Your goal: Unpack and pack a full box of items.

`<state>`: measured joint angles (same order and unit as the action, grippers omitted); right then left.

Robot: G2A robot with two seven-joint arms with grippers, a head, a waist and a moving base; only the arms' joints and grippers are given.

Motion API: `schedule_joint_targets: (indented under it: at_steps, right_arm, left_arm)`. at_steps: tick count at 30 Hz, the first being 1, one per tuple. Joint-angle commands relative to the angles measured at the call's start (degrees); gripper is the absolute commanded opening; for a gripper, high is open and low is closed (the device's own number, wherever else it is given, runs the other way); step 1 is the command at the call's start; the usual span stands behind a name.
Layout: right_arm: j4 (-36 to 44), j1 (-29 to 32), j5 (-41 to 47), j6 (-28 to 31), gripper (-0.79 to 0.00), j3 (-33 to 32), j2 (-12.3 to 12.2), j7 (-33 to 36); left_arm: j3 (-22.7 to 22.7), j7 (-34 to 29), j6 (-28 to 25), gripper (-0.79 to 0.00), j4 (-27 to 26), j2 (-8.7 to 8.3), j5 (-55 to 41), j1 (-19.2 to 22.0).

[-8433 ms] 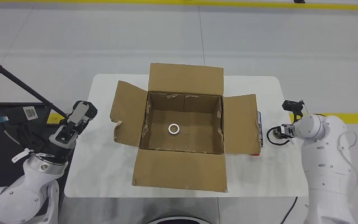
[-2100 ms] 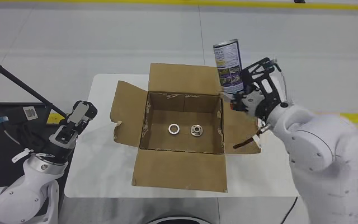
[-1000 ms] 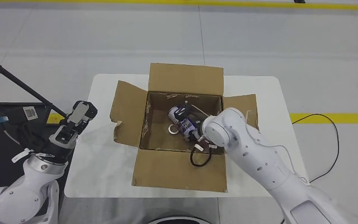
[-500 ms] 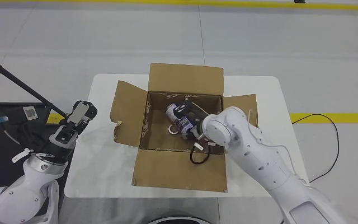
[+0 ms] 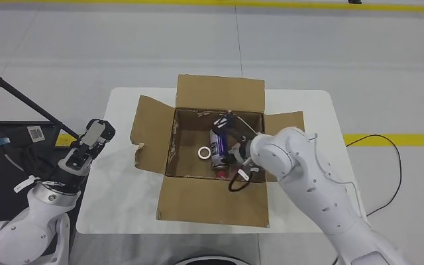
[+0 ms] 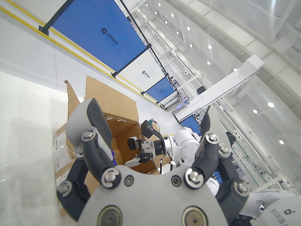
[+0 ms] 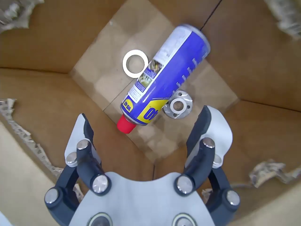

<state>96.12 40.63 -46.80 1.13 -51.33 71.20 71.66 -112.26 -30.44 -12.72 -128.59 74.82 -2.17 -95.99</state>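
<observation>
While the spray can [image 7: 164,78] lies on the box [image 7: 58,24] floor between ring [image 7: 135,63] and flange [image 7: 178,108], the right gripper [image 7: 144,115] above it and the left gripper [image 6: 150,108] both stand open.

Top and right-wrist views down into box [image 5: 212,199]

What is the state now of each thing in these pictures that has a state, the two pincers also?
cardboard box, open, all four flaps folded outward.
spray can, lying on its side on the box floor, red cap on.
white ring, lying flat on the box floor.
metal flange, lying flat on the box floor.
right pincer, open, empty, above the spray can.
left pincer, open, empty.
</observation>
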Motion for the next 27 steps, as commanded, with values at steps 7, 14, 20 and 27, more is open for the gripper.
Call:
schedule_joint_targets:
  at_steps: [7,14,20,27]
  right_arm:
    - [13.8,7.4,6.8,-0.4,0.000,-15.0,-2.2,-6.2]
    - [22.0,16.3,19.3,0.4,0.000,-30.0,-3.6,-12.5]
    - [24.1,22.7,32.6,-0.8,0.000,-41.0,-4.2,-15.3]
    - [24.1,22.7,32.6,-0.8,0.000,-41.0,-4.2,-15.3]
  left_arm:
    - [0.0,0.0,0.0,0.000,0.0,0.00,0.0,0.0]
    - [0.0,0.0,0.0,0.000,0.0,0.00,0.0,0.0]
    - [0.0,0.0,0.0,0.000,0.0,0.00,0.0,0.0]
    - [0.0,0.0,0.0,0.000,0.0,0.00,0.0,0.0]
